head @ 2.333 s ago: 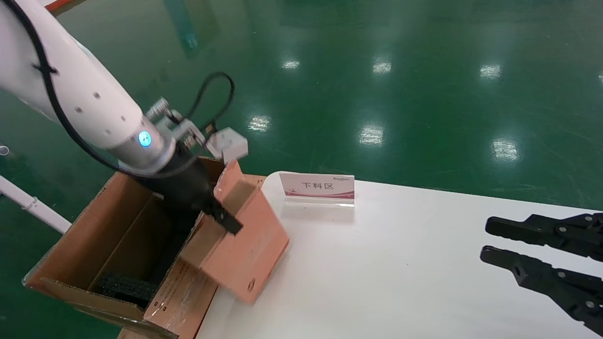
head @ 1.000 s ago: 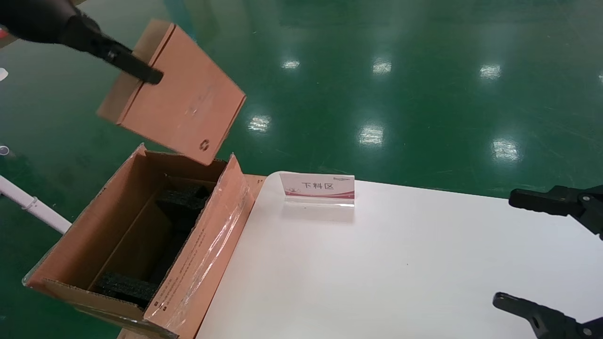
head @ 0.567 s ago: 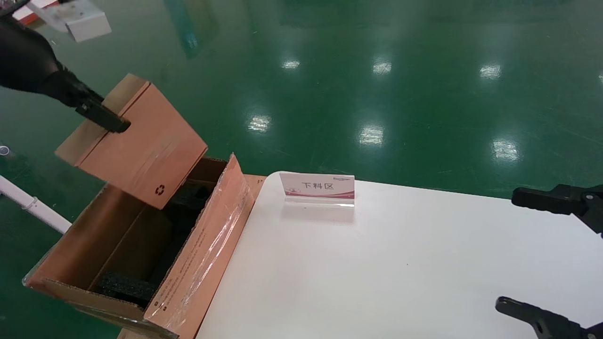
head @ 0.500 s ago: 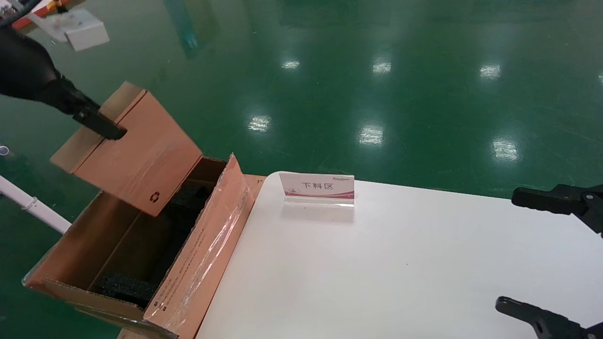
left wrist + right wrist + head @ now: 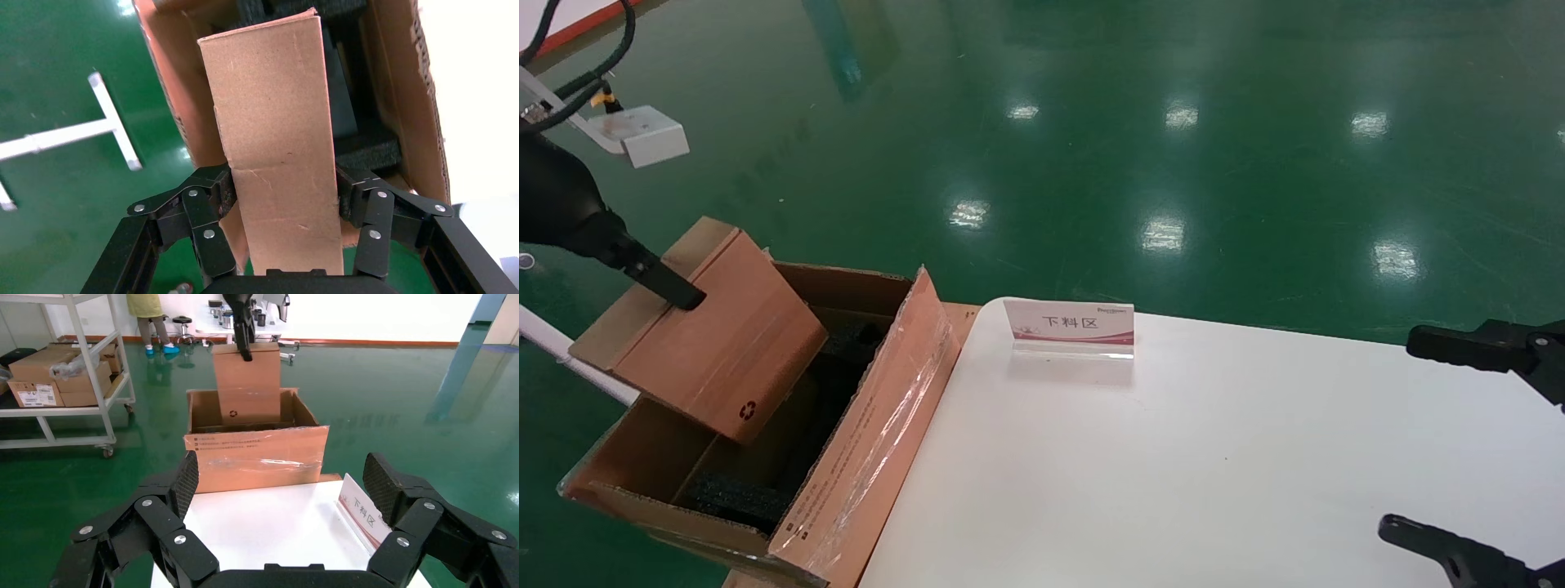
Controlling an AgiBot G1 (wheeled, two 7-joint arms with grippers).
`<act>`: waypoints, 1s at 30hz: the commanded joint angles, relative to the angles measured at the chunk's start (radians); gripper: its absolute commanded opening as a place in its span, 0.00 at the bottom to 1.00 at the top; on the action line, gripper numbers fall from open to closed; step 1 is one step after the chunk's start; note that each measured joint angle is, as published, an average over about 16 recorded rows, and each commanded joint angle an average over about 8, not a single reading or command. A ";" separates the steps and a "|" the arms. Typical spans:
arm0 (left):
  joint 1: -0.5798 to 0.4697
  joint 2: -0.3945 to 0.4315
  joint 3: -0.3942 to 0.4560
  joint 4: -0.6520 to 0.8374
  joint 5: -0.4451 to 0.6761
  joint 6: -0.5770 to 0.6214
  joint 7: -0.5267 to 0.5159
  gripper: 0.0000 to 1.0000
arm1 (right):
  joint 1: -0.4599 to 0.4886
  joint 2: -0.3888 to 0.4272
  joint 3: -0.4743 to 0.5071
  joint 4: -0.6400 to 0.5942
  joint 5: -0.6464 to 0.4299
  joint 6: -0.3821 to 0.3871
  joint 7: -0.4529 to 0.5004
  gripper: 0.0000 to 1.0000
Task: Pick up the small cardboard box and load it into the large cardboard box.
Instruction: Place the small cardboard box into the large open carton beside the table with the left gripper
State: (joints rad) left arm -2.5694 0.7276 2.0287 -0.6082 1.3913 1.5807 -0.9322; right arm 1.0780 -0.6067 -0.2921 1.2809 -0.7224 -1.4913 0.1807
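Left gripper (image 5: 284, 202) clamped on small cardboard box (image 5: 715, 359), lower end in plain sight at the opening of large cardboard box (image 5: 878, 441).

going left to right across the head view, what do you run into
left gripper shut on the small cardboard box → large cardboard box with its taped flap → sign card on the white table → right gripper, open at the right edge

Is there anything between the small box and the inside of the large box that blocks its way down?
Nothing visible blocks it. The left hand holds the small cardboard box over the large cardboard box.
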 commanded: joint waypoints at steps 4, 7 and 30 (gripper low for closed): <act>0.018 -0.009 0.035 -0.002 -0.016 -0.008 -0.022 0.00 | 0.000 0.000 0.000 0.000 0.000 0.000 0.000 1.00; 0.029 -0.012 0.048 -0.005 -0.020 -0.014 -0.037 0.00 | 0.000 0.000 0.000 0.000 0.000 0.000 0.000 1.00; 0.105 -0.012 0.096 -0.017 0.003 -0.071 -0.098 0.00 | 0.000 0.001 -0.002 0.000 0.001 0.001 -0.001 1.00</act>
State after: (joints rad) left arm -2.4654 0.7145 2.1233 -0.6271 1.3931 1.5088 -1.0323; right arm 1.0784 -0.6060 -0.2939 1.2809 -0.7211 -1.4905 0.1798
